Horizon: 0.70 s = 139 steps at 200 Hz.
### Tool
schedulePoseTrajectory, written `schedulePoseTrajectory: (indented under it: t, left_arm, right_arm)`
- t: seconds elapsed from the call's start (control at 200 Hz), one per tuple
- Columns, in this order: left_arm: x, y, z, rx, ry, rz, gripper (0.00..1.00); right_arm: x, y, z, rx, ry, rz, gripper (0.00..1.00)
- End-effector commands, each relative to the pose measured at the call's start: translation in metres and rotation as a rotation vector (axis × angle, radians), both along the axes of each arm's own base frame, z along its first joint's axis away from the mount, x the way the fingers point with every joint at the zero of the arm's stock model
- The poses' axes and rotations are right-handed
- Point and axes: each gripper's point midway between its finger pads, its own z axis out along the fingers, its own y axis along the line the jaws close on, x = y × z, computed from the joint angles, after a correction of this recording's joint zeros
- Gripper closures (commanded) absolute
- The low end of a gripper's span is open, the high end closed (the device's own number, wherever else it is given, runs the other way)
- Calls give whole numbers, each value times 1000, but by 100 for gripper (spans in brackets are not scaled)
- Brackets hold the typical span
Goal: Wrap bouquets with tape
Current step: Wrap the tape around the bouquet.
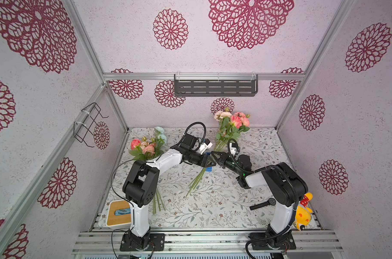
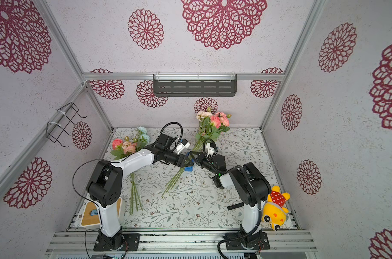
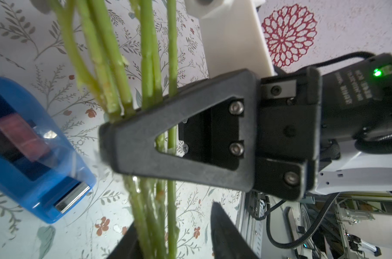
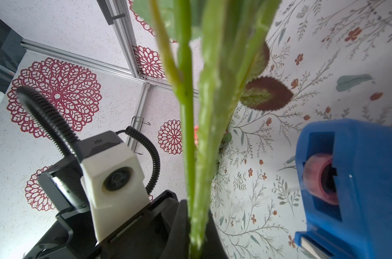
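1. Left wrist view: white lettering [image 3: 356,87] is printed on the black body behind the right end effector [image 3: 107,143], but it is too blurred to be read.
2. A blue label is seen on one wood-topped box [image 1: 118,212] at the tabletop's [image 1: 213,208] front left corner. It is too small to be read.
3. Two bouquets are counted. The held bouquet [image 1: 226,132] is placed near the middle, and the second bouquet [image 1: 147,145], with two pale blue blooms, is laid partly under the left arm.
4. One tape dispenser [image 3: 33,157] is set on the tabletop just beside the held stems.
5. The right end effector is clamped on the held bouquet's stems.
6. The left end effector [image 3: 172,224] is parted, with the same stems passing between its jaws.
7. One black wristwatch [image 1: 265,203] and one yellow plush toy [image 1: 302,213] are counted by the right arm's base.
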Motion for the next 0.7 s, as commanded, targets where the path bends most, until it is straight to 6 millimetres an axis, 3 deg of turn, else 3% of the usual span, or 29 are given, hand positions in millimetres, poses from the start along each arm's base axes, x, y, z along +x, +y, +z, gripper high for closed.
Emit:
schedulePoseTrajectory:
  t: [0.0,0.105,0.23,0.32,0.325,0.4,0.5,0.69]
  left_arm:
    - [1,-4,-16,46,3,-28,64]
    - [16,-7,-13,54,-18,41,84]
    - [26,-7,-5,54,-48,101,100]
    - [28,-3,-6,104,-98,145,100]
    - [28,-3,2,98,-116,148,100]
    - [26,2,11,159,-189,171,100]
    - [24,5,14,219,-251,183,100]
    - [26,9,14,336,-369,206,100]
  right_arm:
    - [-7,7,50,60,-173,39,100]
    - [-10,10,45,56,-165,50,100]
    - [-12,10,41,53,-150,52,100]
    - [-13,8,34,36,-127,42,100]
    - [-13,8,34,35,-126,41,100]
    - [-11,3,26,20,-87,12,79]
    - [-7,-5,10,-7,6,-52,65]
    - [1,-5,1,-122,122,-104,57]
